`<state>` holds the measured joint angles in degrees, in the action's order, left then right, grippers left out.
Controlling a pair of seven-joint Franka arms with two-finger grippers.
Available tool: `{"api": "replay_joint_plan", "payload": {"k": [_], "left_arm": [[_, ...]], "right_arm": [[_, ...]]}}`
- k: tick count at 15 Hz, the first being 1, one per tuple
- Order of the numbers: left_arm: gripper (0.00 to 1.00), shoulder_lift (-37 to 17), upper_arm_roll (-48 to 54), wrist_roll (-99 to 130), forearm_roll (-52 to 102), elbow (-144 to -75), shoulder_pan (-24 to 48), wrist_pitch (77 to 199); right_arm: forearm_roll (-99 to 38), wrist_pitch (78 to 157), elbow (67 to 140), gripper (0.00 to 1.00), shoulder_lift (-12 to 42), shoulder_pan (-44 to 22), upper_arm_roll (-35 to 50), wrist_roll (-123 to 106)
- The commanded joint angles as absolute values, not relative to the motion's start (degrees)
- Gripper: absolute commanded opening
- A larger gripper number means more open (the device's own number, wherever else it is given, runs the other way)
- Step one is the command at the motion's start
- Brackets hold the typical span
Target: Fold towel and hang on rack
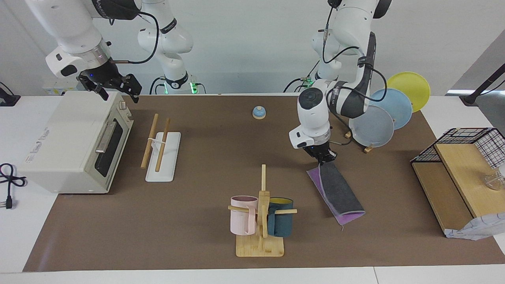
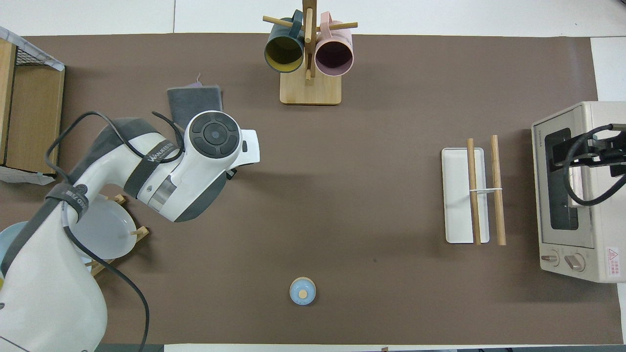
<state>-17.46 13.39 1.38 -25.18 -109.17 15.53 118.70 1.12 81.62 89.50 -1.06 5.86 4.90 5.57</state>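
Note:
The towel lies folded over on the brown mat beside the mug stand, dark grey face up with purple showing at its edges. My left gripper is shut on the towel's corner nearest the robots and holds it slightly lifted. In the overhead view the left arm's hand covers the gripper, and only the towel's farther end shows. The rack, a white base with two wooden rods, stands beside the toaster oven toward the right arm's end, also seen in the overhead view. My right gripper waits open above the toaster oven.
A bamboo mug stand with pink and teal mugs stands farther from the robots at mid table. A plate stand with round plates is beside the left arm. The toaster oven, a small blue knob and a wire basket on wooden shelves also stand here.

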Motion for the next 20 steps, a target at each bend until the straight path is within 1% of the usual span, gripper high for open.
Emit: {"api": "replay_joint_plan", "payload": {"k": [1, 3, 4, 5, 6, 9, 12, 15, 17, 19, 20], "left_arm": [[0.00, -17.3, 12.3, 4.2, -26.0, -111.1, 14.7, 121.4], [0.00, -17.4, 12.3, 6.4, -23.2, -110.9, 14.7, 121.4], [0.05, -17.4, 12.3, 6.6, -20.9, -110.7, 14.7, 121.4], [0.83, -17.1, 12.3, 6.5, -19.7, -110.8, 14.6, 121.4], [1.00, -16.5, 12.3, 6.4, -19.3, -110.7, 14.0, 120.9], [1.00, -14.3, 12.3, 4.9, -12.5, -110.1, 10.8, 120.4], [1.00, -14.4, 12.3, 0.1, -4.5, -108.5, 5.6, 121.5], [1.00, -14.2, 12.3, -7.8, 5.9, -111.4, -1.3, 126.5], [1.00, -14.4, 12.3, -11.1, 11.1, -113.7, -3.2, 129.9], [1.00, -15.8, 12.3, -11.6, 15.3, -115.7, -3.3, 134.4], [0.94, -17.0, 12.3, -11.6, 16.8, -115.8, -3.2, 135.8]], "right_arm": [[-0.1, 81.7, 89.9, 1.00, -1.6, 6.5, 5.2, 4.1], [-0.1, 81.7, 89.9, 1.00, -1.6, 6.5, 5.1, 4.1], [-0.1, 81.7, 89.9, 1.00, -1.6, 6.5, 5.1, 4.1], [-0.1, 81.7, 89.9, 1.00, -1.6, 6.5, 5.1, 4.1], [-0.1, 81.7, 89.9, 1.00, -1.6, 6.5, 5.2, 4.1], [-0.1, 81.7, 89.9, 1.00, -1.6, 6.5, 5.1, 4.1], [-0.1, 81.7, 89.9, 1.00, -1.6, 6.5, 5.2, 4.1], [-0.1, 81.7, 89.9, 1.00, -1.6, 6.5, 5.1, 4.1], [-0.1, 81.7, 89.9, 1.00, -1.6, 6.5, 5.1, 4.1], [-0.1, 81.7, 89.8, 1.00, -1.6, 6.5, 5.2, 4.1], [-0.1, 81.7, 89.8, 1.00, -1.6, 6.4, 5.2, 4.1]]}}
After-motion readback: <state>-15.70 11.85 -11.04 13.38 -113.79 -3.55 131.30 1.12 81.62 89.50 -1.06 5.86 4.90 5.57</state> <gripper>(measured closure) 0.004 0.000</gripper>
